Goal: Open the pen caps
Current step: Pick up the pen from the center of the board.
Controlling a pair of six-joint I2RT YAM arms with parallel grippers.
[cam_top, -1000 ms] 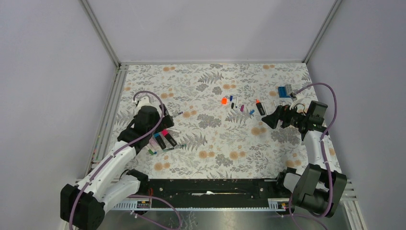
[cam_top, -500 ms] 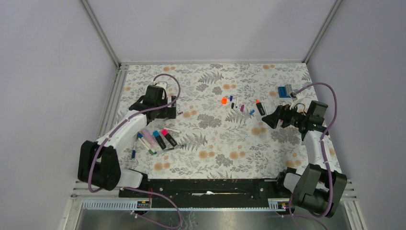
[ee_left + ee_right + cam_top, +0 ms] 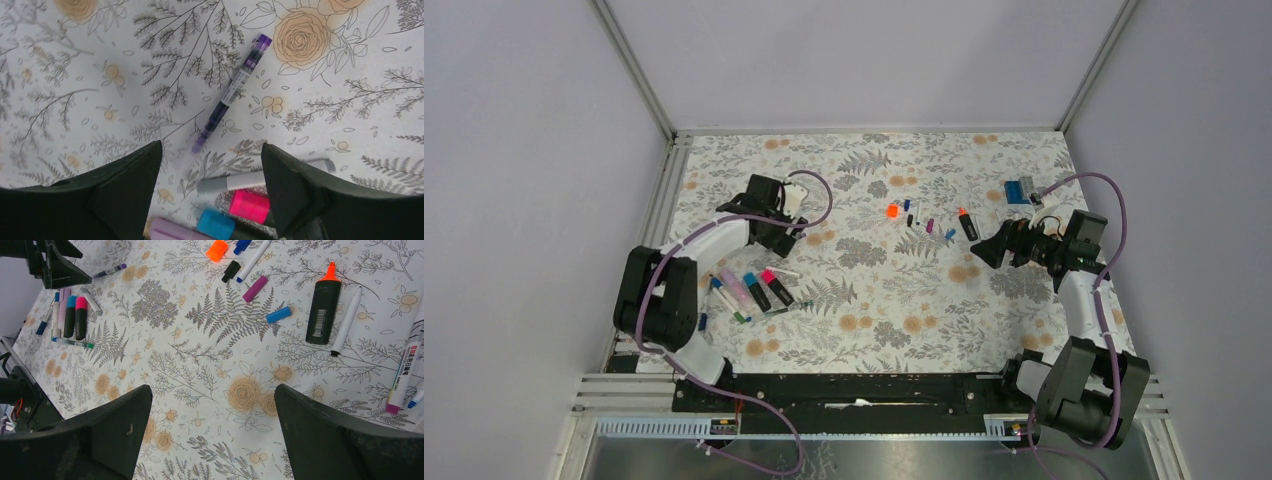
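Note:
My left gripper (image 3: 786,238) (image 3: 211,150) is open and empty, low over the cloth. Just beyond it lies a slim purple pen (image 3: 234,90) (image 3: 796,238). Close under it lie a grey-white pen (image 3: 260,180) and chunky black highlighters with pink cap and blue cap, and an all-lilac one (image 3: 170,232). My right gripper (image 3: 989,250) (image 3: 212,390) is open and empty. Ahead of it lie loose caps: orange cap (image 3: 217,250), black cap (image 3: 231,271), purple cap (image 3: 255,288), blue cap (image 3: 278,314). An uncapped black highlighter with an orange tip (image 3: 324,297) lies beside them.
A white pen (image 3: 346,320) lies right of the orange-tipped highlighter, and another pen (image 3: 402,375) lies at the right edge. A blue block (image 3: 1019,190) sits at the far right. Thin pens (image 3: 724,305) lie among the left highlighters. Walls enclose the flowered cloth (image 3: 864,300).
My left arm has swung away from over the highlighter cluster, forward and down, and its gripper now sits by the purple pen. The right arm has not moved.

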